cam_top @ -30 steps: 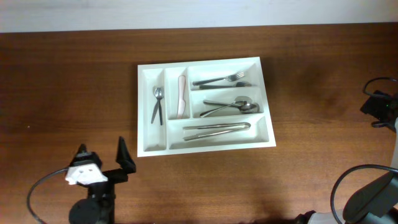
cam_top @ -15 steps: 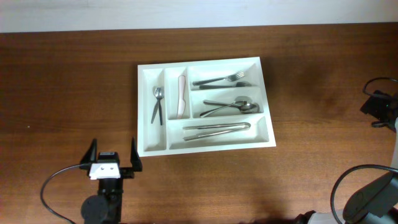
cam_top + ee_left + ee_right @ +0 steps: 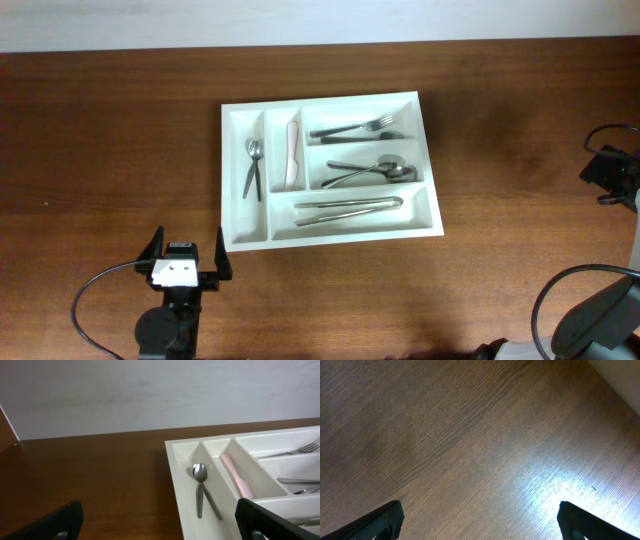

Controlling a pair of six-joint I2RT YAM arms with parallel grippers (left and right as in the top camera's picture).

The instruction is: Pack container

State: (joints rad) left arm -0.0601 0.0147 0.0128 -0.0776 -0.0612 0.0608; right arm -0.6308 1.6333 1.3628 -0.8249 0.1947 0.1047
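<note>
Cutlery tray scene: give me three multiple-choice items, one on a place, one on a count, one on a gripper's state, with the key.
1. Where in the tray does the pink-handled utensil lie?
A. second narrow compartment from the left
B. bottom long compartment
C. top long compartment

2. How many compartments has the tray?
A. three
B. five
C. seven

3. How is the left gripper?
A. open, holding nothing
B. shut on a spoon
C. shut on the tray's rim

Key: 1 A, it lies one slot in from the left wall; 2 B, two narrow plus three long; 3 A, its fingers stand apart with nothing between.
</note>
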